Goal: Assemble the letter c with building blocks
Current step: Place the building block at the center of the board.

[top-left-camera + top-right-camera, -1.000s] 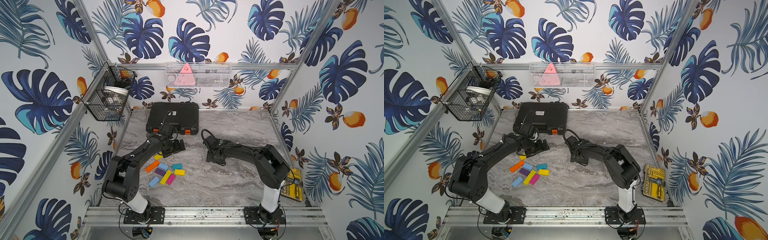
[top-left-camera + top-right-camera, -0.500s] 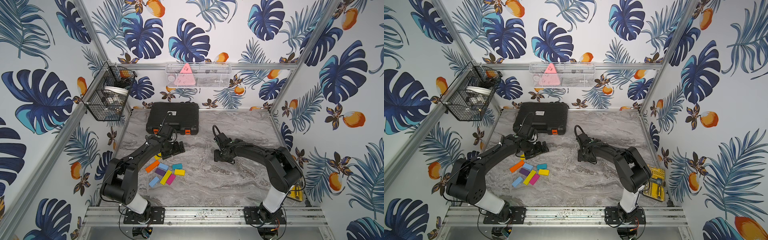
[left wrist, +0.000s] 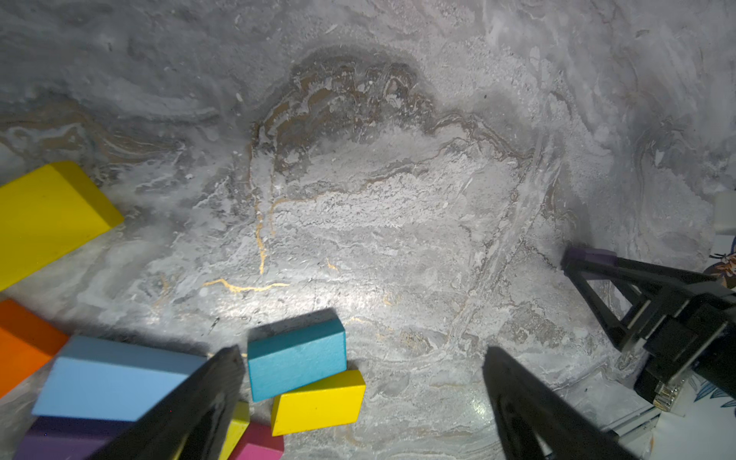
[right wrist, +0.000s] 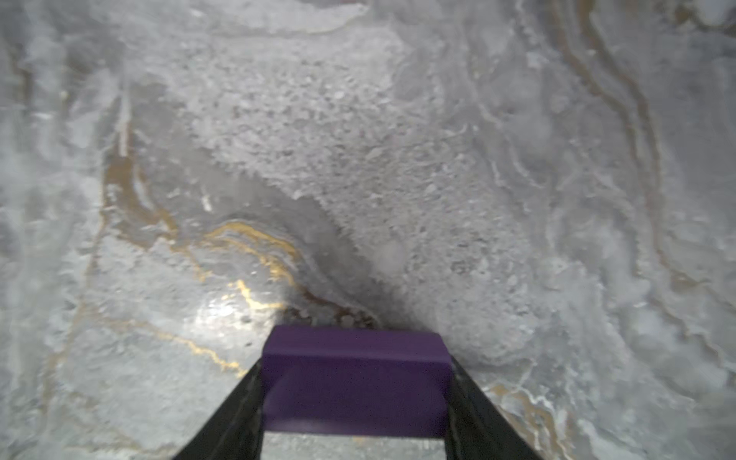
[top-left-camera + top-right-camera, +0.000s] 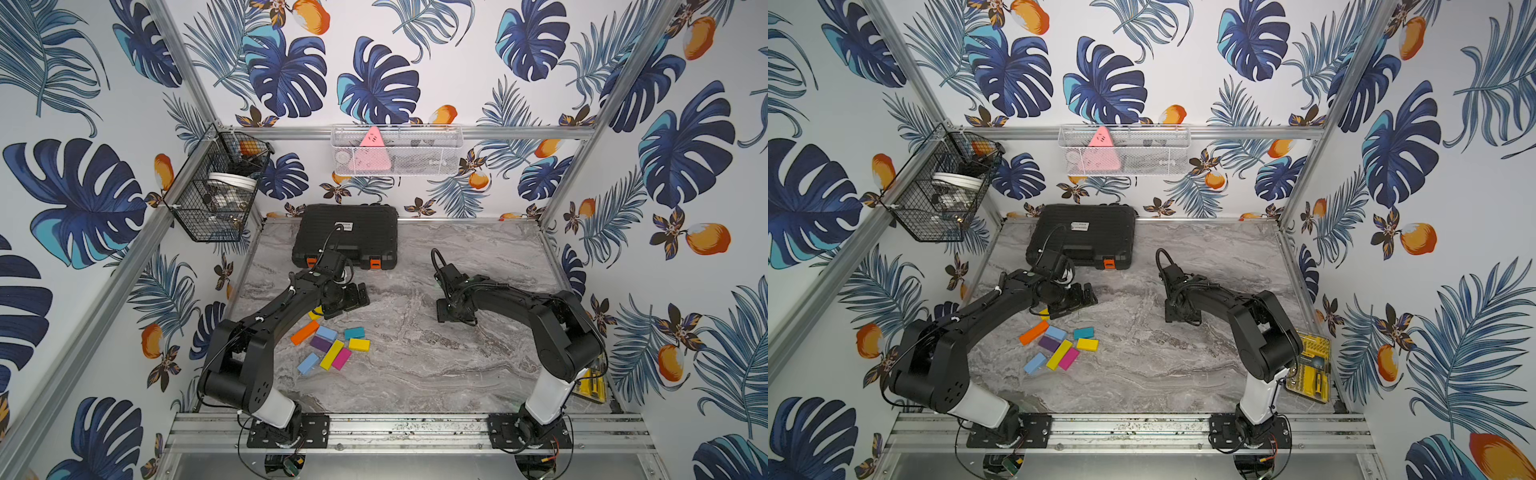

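Note:
Several building blocks lie clustered on the marble table left of centre in both top views: orange [image 5: 304, 332], light blue [image 5: 326, 333], teal [image 5: 354, 332], purple [image 5: 321, 343], a long yellow [image 5: 331, 354], magenta [image 5: 341, 358] and a short yellow [image 5: 359, 344]. My left gripper [image 5: 345, 297] hovers just behind the cluster, open and holding nothing. Its wrist view shows the teal block [image 3: 296, 360] and a yellow block [image 3: 318, 402] by one fingertip. My right gripper [image 5: 455, 318] sits low at mid-table, shut on a purple block [image 4: 354, 378].
A big black case [image 5: 345, 237] lies at the back left, close behind the left wrist. A yellow bit set [image 5: 1308, 365] rests at the front right beside the right arm's base. Wire baskets [image 5: 216, 195] hang on the walls.
The right gripper has carried the purple block to the right, away from the cluster. The left gripper has stayed open and almost still.

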Robot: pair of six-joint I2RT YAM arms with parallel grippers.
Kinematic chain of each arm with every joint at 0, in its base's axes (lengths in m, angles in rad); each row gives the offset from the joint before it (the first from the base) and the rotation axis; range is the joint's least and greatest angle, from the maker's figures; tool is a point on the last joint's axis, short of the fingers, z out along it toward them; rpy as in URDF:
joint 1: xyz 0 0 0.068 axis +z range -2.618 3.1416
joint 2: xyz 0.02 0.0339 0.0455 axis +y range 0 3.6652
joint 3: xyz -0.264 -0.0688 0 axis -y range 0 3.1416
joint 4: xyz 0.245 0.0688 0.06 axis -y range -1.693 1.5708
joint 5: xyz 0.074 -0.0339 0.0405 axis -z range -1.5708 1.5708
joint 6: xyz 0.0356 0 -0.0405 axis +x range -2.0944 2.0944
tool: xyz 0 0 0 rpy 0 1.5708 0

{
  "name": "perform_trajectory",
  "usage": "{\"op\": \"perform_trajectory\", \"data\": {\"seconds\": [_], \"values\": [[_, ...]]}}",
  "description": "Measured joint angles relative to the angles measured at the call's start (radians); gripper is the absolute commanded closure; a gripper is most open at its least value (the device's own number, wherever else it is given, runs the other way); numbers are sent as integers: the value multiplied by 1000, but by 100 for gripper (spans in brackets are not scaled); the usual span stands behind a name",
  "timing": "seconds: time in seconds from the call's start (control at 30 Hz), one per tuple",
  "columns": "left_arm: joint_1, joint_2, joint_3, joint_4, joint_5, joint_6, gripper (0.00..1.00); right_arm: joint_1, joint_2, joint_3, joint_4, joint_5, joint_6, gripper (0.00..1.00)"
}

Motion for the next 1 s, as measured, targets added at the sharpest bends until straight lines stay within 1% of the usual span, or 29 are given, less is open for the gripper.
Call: {"op": "perform_trajectory", "data": {"seconds": [0.07,0.2,0.3,0.5,0.67,0.73,0.83,1.0], "values": [[0,-1,0,0,0,0,1,0,2,-4,2,-9,0,32],[0,-3,-4,-3,0,0,1,-5,2,-8,4,-10,0,21],[0,-5,-5,-3,0,0,1,-5,2,-10,7,-7,1,16],[0,-5,-5,-3,3,0,1,-5,-16,-18,2,-11,1,13],[11,5,16,-15,8,3,1,0,-105,-2,-14,-36,16,13],[33,15,29,-15,6,3,1,17,-132,14,-15,-53,27,13],[80,32,45,-11,11,3,1,83,-144,65,-29,-89,54,14],[163,61,52,3,34,2,1,218,-91,162,-26,-129,142,14]]}}
